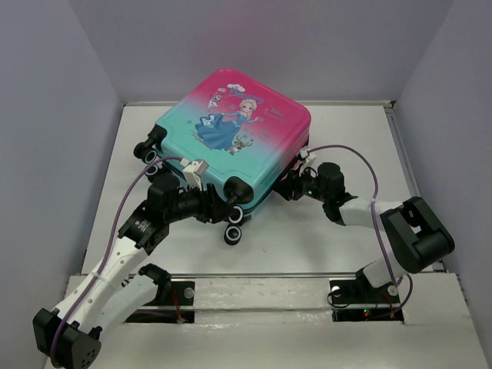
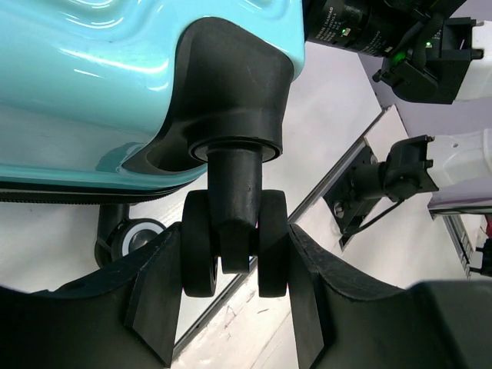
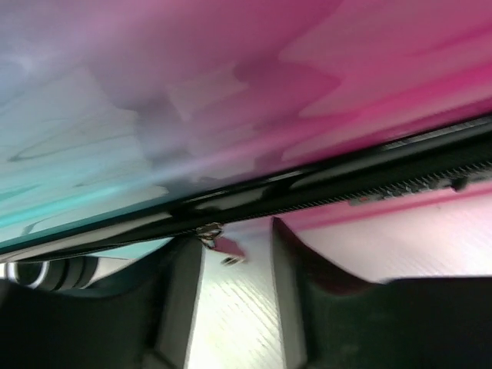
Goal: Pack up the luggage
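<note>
1. Luggage (image 1: 231,131) lies flat, princess side up, upper middle of the top view, on the table (image 1: 323,231).
2. Left gripper (image 2: 234,261) is clamped on the wheel (image 2: 201,242) at the case's lower corner, a finger pressed on each side.
3. Right gripper (image 3: 235,254) sits at the case's right-hand seam. Its jaws are partway apart with the zip pull (image 3: 223,246) dangling between them, not pinched.
4. My worry: that pull's tiny and off-centre, so the jaws could miss it. The wheel also swivels, so a zip tug might twist the case.

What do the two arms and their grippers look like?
Both the left arm and right arm have white links, black joint housings and a purple cable. The left gripper and right gripper have matte black wedge-shaped fingers.
</note>
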